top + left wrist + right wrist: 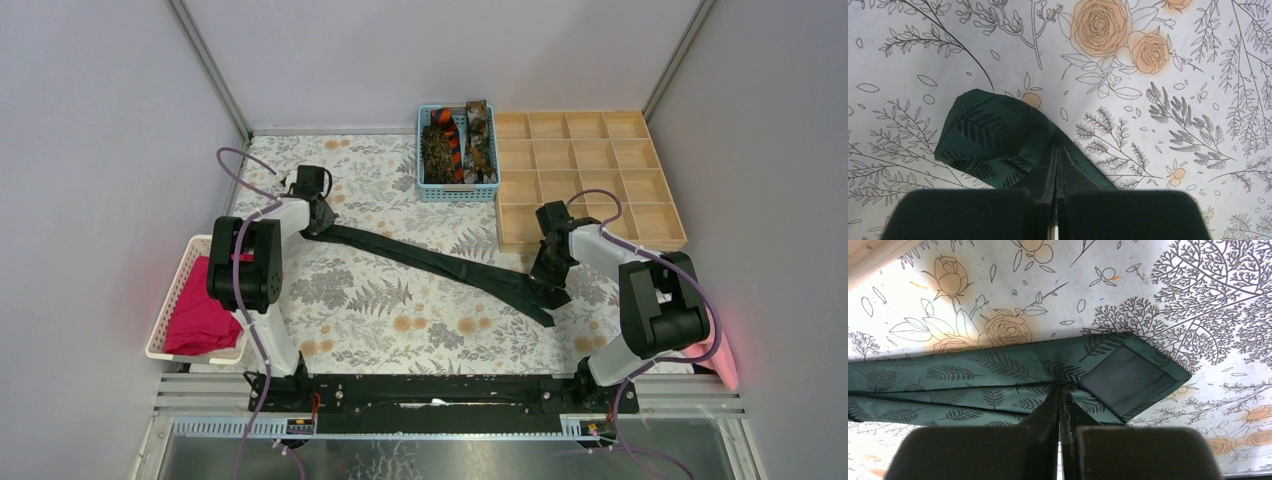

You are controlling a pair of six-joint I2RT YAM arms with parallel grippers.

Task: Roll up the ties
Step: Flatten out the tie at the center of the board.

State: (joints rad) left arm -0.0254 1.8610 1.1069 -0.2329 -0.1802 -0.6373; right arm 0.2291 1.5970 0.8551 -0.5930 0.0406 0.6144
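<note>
A dark green tie (pixel 440 262) with a fern pattern lies stretched diagonally across the flowered tablecloth. My left gripper (pixel 318 222) is shut on its folded middle, and in the left wrist view that part bunches in a fold just ahead of the closed gripper (pixel 1058 148). My right gripper (pixel 548 285) is shut on the wide end. In the right wrist view the tie (pixel 973 375) lies underside up, with the dark lining of its tip showing beside the gripper (pixel 1063 388). More ties, mottled brown (pixel 436 155) and orange-and-black striped (pixel 452 140), lie in a blue basket (pixel 424 190).
A wooden tray (pixel 590 175) of square compartments stands at the back right, close to my right arm. At the left edge is a white basket (pixel 175 290) holding a magenta cloth (pixel 200 315). A pale pink cloth (pixel 722 360) lies at the near right.
</note>
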